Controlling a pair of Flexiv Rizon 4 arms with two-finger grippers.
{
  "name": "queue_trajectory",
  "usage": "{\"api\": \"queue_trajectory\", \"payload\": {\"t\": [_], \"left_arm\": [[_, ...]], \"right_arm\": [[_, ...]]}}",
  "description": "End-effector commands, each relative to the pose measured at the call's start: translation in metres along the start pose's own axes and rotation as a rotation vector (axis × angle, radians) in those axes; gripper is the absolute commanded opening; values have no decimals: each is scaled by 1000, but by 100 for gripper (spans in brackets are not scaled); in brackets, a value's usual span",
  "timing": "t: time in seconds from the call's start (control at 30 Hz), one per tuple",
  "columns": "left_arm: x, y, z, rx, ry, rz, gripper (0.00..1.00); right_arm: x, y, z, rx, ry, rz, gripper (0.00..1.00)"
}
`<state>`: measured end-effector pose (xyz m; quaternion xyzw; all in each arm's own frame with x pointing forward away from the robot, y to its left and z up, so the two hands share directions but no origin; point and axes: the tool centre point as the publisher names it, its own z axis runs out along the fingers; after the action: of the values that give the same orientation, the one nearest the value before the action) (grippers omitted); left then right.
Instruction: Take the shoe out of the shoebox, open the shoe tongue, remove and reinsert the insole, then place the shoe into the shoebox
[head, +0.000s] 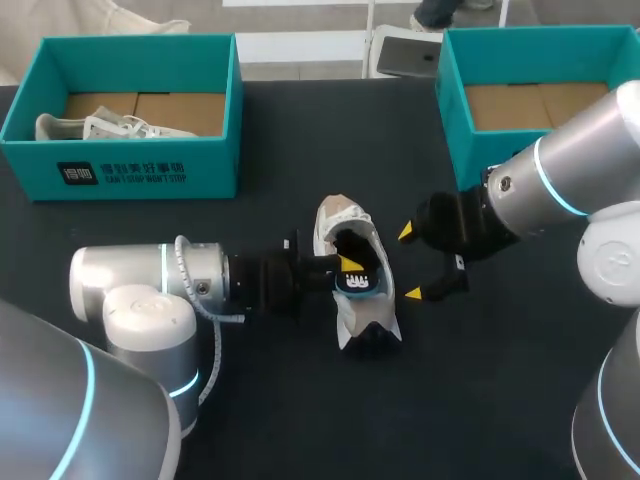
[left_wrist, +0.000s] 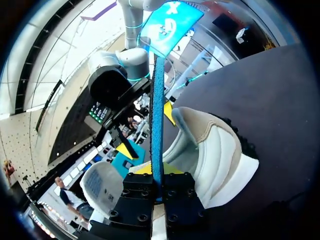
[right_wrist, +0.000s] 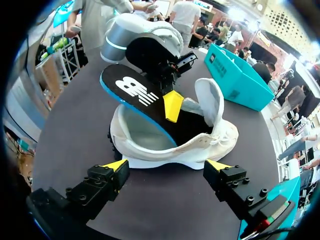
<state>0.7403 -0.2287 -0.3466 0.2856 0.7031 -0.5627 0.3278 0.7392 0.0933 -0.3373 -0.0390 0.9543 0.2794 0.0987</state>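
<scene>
One white shoe (head: 365, 318) lay on the table (head: 500, 400); the left gripper (head: 345, 268) pinched its insole (head: 360, 284), angled half out of the opening, and the right gripper (head: 409, 263) had its jaws spread wide just beside the shoe, touching nothing. Farther back stood two teal shoeboxes: the left shoebox (head: 130, 165) held a second white shoe (head: 110, 127), the right shoebox (head: 455, 110) showed bare cardboard.
</scene>
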Motion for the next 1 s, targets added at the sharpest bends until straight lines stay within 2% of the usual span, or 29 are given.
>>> {"api": "queue_trajectory", "payload": {"t": [0.03,0.13,0.4,0.57,0.67,0.7,0.73,0.9,1.0], "left_arm": [[-2,-4,1,-1,-13,-3,35],[-4,-13,-3,8,-14,-1,44],[-9,-33,-17,9,-19,7,40],[-5,-44,-19,10,-8,8,31],[-3,-48,-16,-1,-13,13,18],[-1,-48,-15,-1,-15,11,5],[1,-48,-12,-5,-14,7,0],[12,-43,1,-4,3,0,0],[14,-33,7,-6,9,12,0]], "right_arm": [[1,1,1,1,-2,0,100],[1,1,1,1,-2,0,100],[1,1,1,1,-2,0,100],[1,1,1,1,-2,0,100],[1,1,1,1,-2,0,100],[1,1,1,1,-2,0,100],[1,1,1,1,-2,0,100],[1,1,1,1,-2,0,100],[1,1,1,1,-2,0,100]]}}
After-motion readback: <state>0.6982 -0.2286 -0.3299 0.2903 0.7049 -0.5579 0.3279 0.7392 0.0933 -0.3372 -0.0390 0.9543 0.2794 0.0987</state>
